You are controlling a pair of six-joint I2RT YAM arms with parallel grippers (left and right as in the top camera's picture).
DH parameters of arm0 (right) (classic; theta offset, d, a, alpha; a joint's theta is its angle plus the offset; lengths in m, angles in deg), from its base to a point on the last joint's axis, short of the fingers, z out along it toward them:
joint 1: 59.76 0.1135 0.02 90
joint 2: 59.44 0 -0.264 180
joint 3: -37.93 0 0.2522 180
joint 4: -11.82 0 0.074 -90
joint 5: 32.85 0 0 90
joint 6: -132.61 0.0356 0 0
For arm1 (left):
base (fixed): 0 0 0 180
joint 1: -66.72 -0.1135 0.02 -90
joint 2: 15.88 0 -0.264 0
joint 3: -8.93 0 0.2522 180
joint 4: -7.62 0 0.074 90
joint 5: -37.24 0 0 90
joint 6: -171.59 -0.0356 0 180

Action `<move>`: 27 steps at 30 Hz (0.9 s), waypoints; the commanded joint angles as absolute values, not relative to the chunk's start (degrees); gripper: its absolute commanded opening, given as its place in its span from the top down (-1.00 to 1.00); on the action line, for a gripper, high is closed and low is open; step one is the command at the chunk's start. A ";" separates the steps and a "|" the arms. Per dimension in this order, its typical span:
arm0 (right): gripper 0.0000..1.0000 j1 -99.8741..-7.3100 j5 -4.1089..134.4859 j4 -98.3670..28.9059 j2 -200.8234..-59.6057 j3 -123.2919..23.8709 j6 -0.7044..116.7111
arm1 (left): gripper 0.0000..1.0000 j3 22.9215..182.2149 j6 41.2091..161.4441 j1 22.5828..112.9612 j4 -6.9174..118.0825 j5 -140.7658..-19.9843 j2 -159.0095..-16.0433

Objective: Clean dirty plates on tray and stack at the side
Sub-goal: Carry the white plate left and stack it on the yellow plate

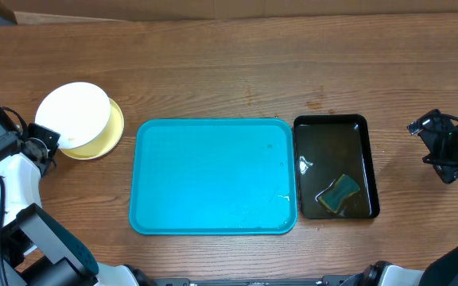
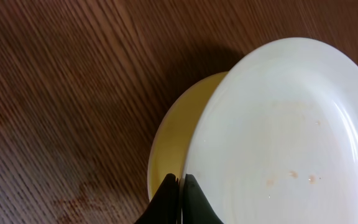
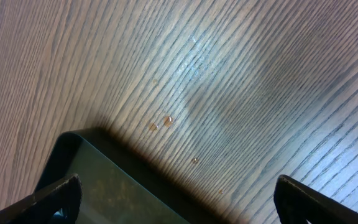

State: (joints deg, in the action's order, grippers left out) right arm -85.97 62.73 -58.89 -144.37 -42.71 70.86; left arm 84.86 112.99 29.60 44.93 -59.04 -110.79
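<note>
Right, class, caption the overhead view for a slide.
Overhead: plates stacked left of the turquoise tray; sponge in the black tray.

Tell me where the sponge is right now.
In the overhead view the sponge lies at the robot-side end of the black tray, which sits just right of the turquoise tray, on the robot's right.

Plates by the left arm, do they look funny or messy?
Yes. The white plate lies off-centre over the yellow plate, not stacked neatly, and the left wrist view shows small brownish specks on it. Small drops also lie on the table beside the black tray.
</note>
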 commanded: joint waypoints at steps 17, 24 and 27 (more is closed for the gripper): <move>-1.00 -86.08 62.34 -58.61 -144.32 -43.78 70.66 | -0.94 84.23 108.77 34.65 41.65 -67.55 -111.03; -1.00 -86.08 62.34 -58.59 -144.32 -43.78 70.66 | -1.00 84.23 100.55 41.93 40.14 -70.36 -111.03; -1.00 -86.08 62.34 -58.61 -144.32 -43.78 70.66 | -1.00 84.23 98.76 44.96 39.40 -69.97 -111.03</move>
